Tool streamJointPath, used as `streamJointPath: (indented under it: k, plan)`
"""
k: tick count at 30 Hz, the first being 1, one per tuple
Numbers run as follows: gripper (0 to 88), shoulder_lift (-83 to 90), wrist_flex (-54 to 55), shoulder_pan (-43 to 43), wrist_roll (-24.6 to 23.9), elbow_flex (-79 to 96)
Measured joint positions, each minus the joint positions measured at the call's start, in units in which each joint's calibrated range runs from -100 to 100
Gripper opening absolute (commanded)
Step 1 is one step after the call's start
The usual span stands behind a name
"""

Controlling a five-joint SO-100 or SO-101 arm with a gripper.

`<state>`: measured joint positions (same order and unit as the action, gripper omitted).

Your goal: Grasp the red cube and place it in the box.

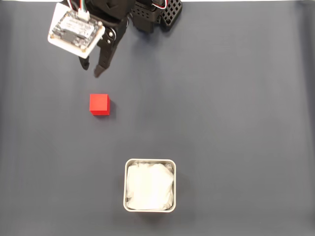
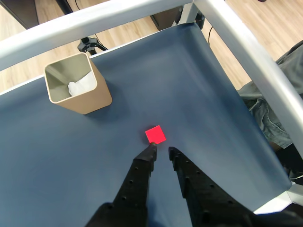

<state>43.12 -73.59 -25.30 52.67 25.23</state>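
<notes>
Pincer [image 2: 162, 150] just short of red cube [image 2: 155, 135]

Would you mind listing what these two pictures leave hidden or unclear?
- Fixed view: the arm's base is cut off by the top edge; a circuit board covers part of the gripper.
- Wrist view: the box floor is hidden by its own walls and white lining.
- Red cube: the underside is unseen, and its height above the cloth unclear.

I see the red cube [image 1: 100, 104] flat on the cloth, well apart from the upright, white-lined box [image 1: 149, 162].
</notes>
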Motion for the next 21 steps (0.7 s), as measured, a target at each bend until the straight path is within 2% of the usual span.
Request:
streamJointPath:
  k: [21]
  plan:
    - [22.7,0.2,8.6,-0.3,1.3,8.1]
